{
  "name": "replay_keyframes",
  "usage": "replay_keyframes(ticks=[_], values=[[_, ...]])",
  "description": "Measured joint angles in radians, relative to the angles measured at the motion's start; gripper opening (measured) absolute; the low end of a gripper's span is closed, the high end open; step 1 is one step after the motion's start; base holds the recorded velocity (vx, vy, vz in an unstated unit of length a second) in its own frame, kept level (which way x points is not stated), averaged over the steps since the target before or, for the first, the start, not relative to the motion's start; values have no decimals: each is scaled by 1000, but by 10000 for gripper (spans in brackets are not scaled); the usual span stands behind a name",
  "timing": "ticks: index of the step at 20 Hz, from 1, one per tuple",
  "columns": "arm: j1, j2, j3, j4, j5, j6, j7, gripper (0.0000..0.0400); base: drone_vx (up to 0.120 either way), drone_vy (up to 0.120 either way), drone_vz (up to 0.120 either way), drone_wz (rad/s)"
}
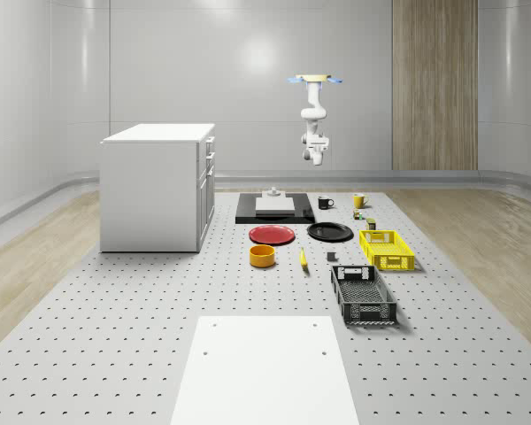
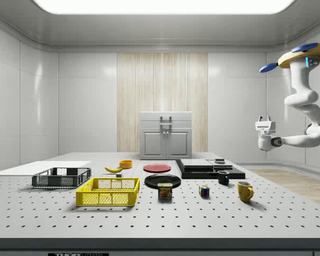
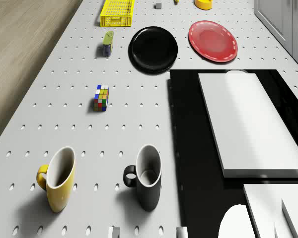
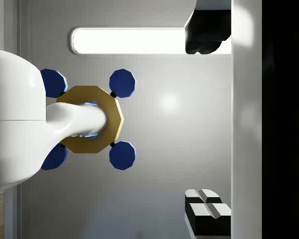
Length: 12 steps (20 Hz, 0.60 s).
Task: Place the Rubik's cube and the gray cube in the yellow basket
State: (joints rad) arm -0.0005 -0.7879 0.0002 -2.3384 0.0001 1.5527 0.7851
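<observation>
The Rubik's cube (image 3: pixel 102 98) (image 2: pixel 204 191) (image 1: pixel 357 215) lies on the perforated table between the mugs and a can. The small gray cube (image 1: pixel 331 257) (image 3: pixel 158 5) sits on the table beside the yellow basket (image 1: pixel 388 249) (image 2: pixel 108 192) (image 3: pixel 117 13), which holds nothing. The drone (image 1: pixel 314 80) (image 2: pixel 304 56) (image 4: pixel 89 119) hovers high above the table's far end, near the mugs. My gripper (image 1: pixel 315 154) (image 2: pixel 264 125) (image 4: pixel 208 119) hangs well above the table, open, with nothing between its fingers. In the wrist view it faces the drone's underside and the ceiling.
A yellow mug (image 3: pixel 57 184) and a black mug (image 3: pixel 146 176) stand below the drone, beside a black slab (image 3: pixel 188 148) bearing white blocks. Also here: can (image 3: pixel 108 42), black plate (image 3: pixel 153 49), red plate (image 3: pixel 212 41), banana (image 1: pixel 303 258), bowl (image 1: pixel 263 255), black basket (image 1: pixel 363 295), white cabinet (image 1: pixel 157 186).
</observation>
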Motion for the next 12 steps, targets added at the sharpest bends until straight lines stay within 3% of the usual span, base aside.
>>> replay_keyframes(ticks=[7, 12], values=[[-3, 33, 2, 149, 1, -111, -2, 400, 0, 109, 0, 0], [-4, 65, 3, 236, 2, -162, -2, 400, 112, 120, 0, 0]])
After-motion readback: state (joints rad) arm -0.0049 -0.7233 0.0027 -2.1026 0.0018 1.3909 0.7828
